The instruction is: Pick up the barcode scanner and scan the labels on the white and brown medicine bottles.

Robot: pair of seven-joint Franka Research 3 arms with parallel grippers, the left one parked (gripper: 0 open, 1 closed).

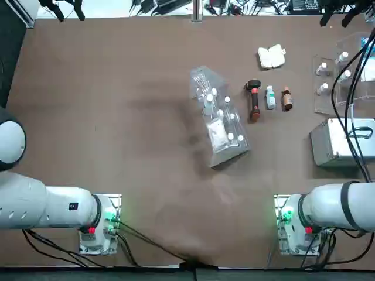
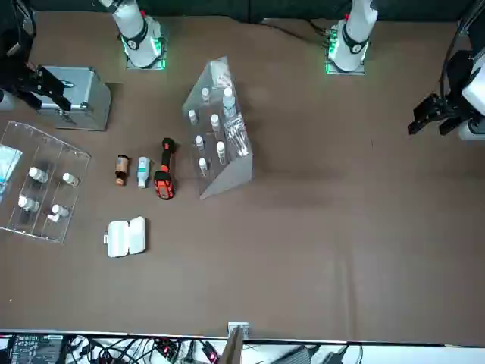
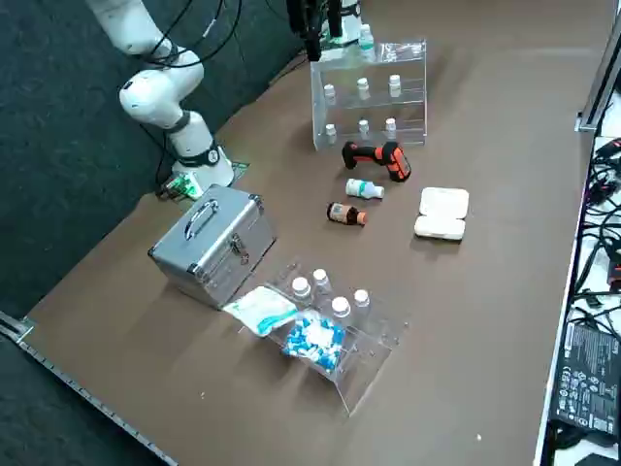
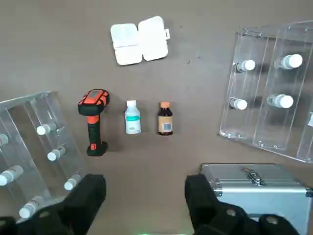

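Right half of the table, on the robot's side of the open white case: the barcode scanner, black with red-orange trim, lies flat on the brown surface. Chunky head points away from the arms' bases.

Just beside it, apart, the white bottle, white cap, blue-green label. Next along, the brown bottle, orange cap, pale label. Both on their sides, caps away from the bases; white one sits between scanner and brown.

Clear racks flank the row: one toward the robot's left, another toward its right, both with white-capped vials. Silver case near the second rack, on the bases' side.

Right gripper: raised above the table, scanner and both bottles in its wrist view. Claw wide, fingers well apart, nothing between them. Touching neither scanner nor bottles.
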